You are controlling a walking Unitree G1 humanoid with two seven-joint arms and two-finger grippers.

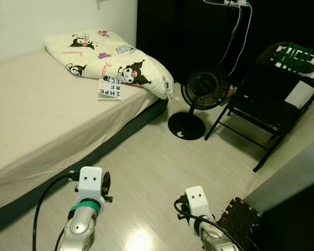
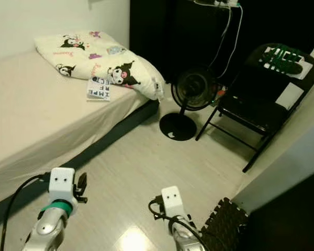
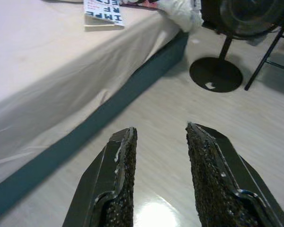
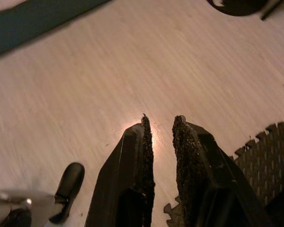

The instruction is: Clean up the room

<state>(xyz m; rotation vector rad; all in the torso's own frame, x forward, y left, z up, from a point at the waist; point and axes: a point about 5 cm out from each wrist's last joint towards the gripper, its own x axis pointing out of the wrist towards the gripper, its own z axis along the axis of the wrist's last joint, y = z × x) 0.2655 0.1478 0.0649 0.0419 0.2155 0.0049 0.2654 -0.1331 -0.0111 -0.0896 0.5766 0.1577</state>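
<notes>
A white book with black lettering (image 1: pixel 110 88) lies on the beige bed (image 1: pixel 42 115), just in front of a cartoon-print pillow (image 1: pixel 112 57) at the head end. Both arms are held low over the pale wood floor, beside the bed. My left gripper (image 3: pixel 160 137) is open with nothing between its fingers and points along the bed's dark base toward the book (image 3: pixel 103 12). My right gripper (image 4: pixel 161 120) is open by a narrow gap, empty, and hangs over bare floor.
A black standing fan (image 1: pixel 204 89) on a round base is at the foot of the pillow end. A black folding chair (image 1: pixel 272 99) stands to its right. A dark foam puzzle mat (image 1: pixel 240 217) lies by my right arm, next to a wall.
</notes>
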